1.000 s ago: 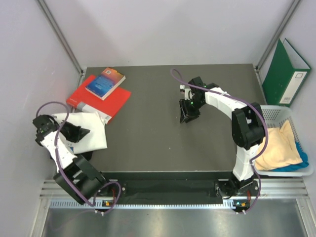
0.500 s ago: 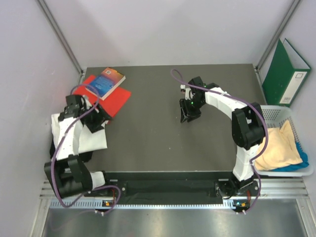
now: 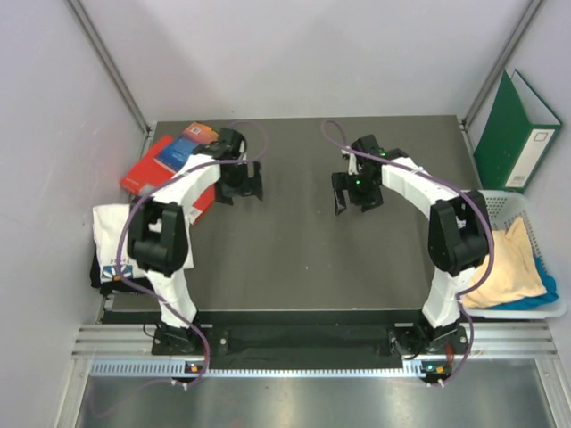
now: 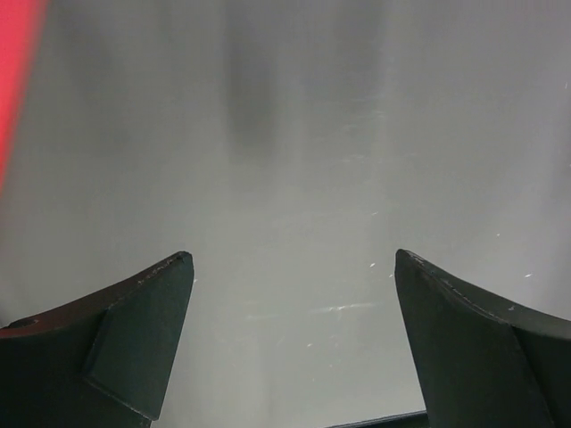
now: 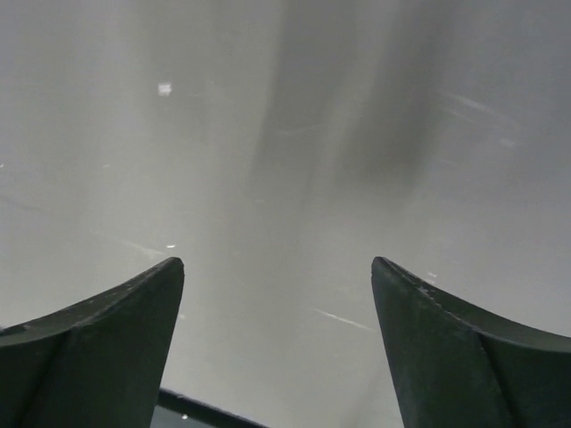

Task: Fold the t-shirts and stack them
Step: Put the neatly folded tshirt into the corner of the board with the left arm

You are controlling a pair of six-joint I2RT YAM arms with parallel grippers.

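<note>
- The left gripper (image 3: 239,185) hovered at 11 o'clock over the table (image 3: 294,254), fingers (image 4: 134,348) spread wide and holding nothing; its wrist view showed only tabletop below and a sliver of red at the edge
- The right gripper (image 3: 357,192) mirrored it at 1 o'clock, fingers likewise parted and empty above the surface
- A folded white shirt (image 3: 114,234) lay at 8 o'clock, overhanging the table's left edge, with dark cloth (image 3: 95,269) showing beneath it; this looked like the stack, set out of the way of the working middle
- A crumpled yellow shirt (image 3: 507,263) sat on a blue shirt (image 3: 546,290) in the basket (image 3: 501,197) at 4 o'clock, beside the right arm's base and not yet folded
- The books (image 3: 147,174) rested at 10 o'clock, near the left gripper but apart from it
- With both arms empty and level over the middle, the robot appeared to be between shirts; the basket's contents seemed next, nearest the right arm
</note>
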